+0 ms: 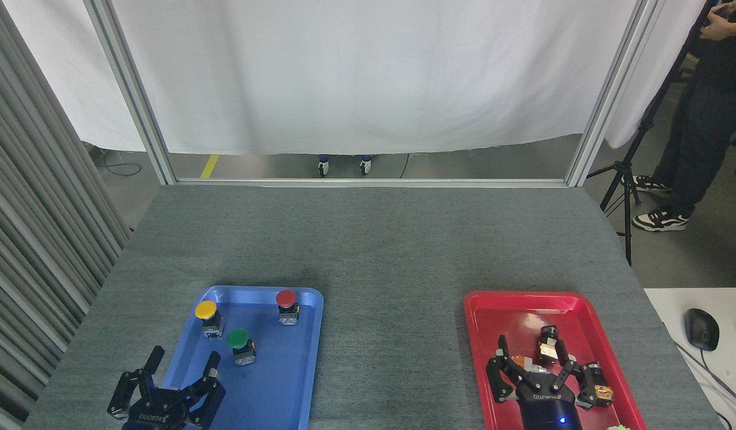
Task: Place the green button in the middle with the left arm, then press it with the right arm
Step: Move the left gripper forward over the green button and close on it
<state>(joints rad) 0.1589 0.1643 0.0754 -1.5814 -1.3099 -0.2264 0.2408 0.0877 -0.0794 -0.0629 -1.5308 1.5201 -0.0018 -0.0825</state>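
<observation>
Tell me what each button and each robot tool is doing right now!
green button: upright in the blue tray, not held.
yellow button: upright in the blue tray, untouched.
red button: upright near the tray's far edge, untouched.
left tool: open, fingers spread, apart from the green button.
right tool: open, fingers spread over the red tray and its small parts.

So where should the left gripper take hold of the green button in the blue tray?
Probably by the block base under the cap of the green button, coming from above: it stands upright, and its round cap offers little grip. The left gripper is open just near of it; the yellow button stands close behind.
</observation>
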